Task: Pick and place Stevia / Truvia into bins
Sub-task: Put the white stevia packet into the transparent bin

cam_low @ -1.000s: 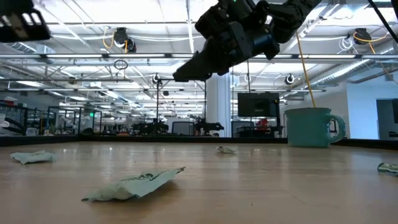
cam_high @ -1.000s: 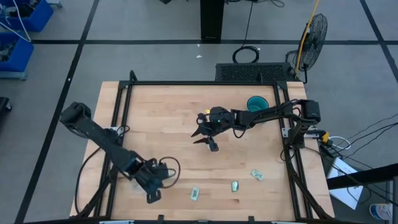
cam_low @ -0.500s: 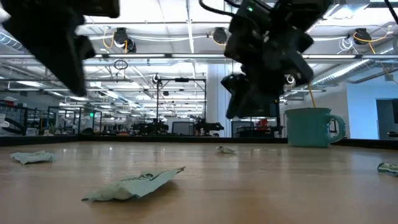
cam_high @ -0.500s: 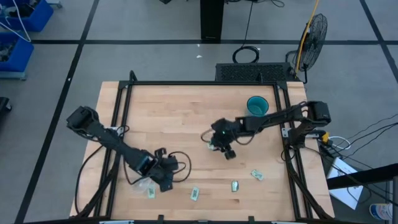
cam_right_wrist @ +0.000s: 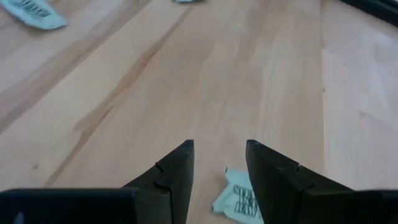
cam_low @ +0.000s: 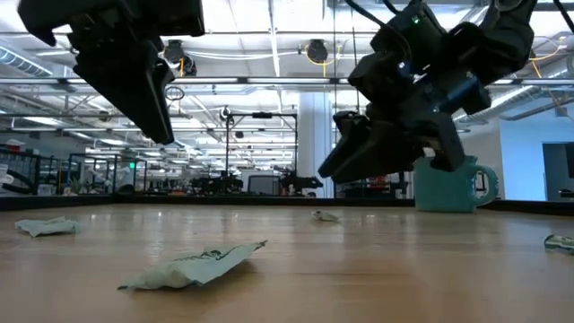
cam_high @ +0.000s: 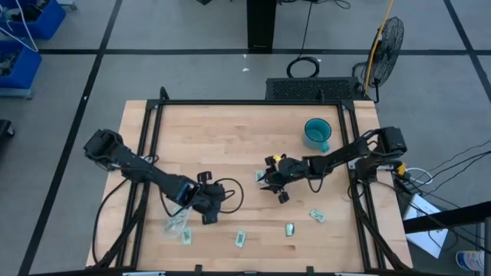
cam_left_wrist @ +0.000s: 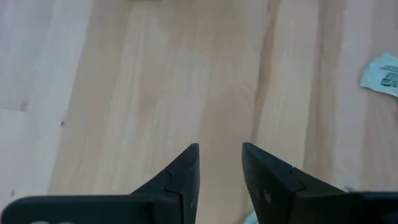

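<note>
Both jaws stand spread and empty. A crumpled sachet [cam_right_wrist: 239, 199] lies partly hidden just beyond the right gripper [cam_right_wrist: 219, 163]. The left gripper [cam_left_wrist: 220, 163] hovers over bare pale wood; a flat sachet [cam_left_wrist: 380, 73], cut off at the edge, lies well aside.

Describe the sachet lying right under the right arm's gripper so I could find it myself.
Start at the round teal cup near the wooden table's far right corner and follow the dark right arm to its gripper. Just beneath lies a small pale green and white crumpled sachet; the other sachets lie farther off, along the table's near edge.
</note>
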### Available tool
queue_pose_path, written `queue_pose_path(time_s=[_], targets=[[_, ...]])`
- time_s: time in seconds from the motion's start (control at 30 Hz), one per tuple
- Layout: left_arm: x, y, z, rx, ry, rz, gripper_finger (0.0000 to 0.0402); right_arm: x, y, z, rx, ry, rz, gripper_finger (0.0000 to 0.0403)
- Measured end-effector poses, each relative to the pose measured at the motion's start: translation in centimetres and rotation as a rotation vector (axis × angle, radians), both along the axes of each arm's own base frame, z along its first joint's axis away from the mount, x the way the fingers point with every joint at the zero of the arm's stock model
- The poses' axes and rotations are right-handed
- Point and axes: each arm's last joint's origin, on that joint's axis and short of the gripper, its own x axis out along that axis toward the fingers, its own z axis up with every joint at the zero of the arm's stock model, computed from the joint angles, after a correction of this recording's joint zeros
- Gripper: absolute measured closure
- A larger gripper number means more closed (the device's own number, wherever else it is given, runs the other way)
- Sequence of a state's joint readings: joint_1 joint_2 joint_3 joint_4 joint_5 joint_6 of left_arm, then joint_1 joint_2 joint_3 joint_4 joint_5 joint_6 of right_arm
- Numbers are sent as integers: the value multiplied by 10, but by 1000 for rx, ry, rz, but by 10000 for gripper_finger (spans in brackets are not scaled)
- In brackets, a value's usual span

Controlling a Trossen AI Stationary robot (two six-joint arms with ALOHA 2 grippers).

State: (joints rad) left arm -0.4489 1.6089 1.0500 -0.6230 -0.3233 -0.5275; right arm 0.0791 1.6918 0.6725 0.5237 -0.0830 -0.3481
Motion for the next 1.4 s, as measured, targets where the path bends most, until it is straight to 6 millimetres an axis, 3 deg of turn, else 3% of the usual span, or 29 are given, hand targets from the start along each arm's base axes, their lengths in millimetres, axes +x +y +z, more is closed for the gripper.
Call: queue_pose_path(time_s=[0.23,0.8,0.97,1.2,1.4], targets=[[7,11,1,15,-17,-4,274,6,-1,-25,-59,22,-57,261],[16,29,2,56,-21,-45,275,5,-7,-31,-36,68,-97,286],[17,33,2,62,-18,-44,275,5,-10,-31,-36,66,-110,312],[18,36,2,62,-18,-34,275,5,-15,-30,-34,63,-123,390],[18,36,2,83,-24,-25,275,6,-18,-30,-35,57,-132,399]])
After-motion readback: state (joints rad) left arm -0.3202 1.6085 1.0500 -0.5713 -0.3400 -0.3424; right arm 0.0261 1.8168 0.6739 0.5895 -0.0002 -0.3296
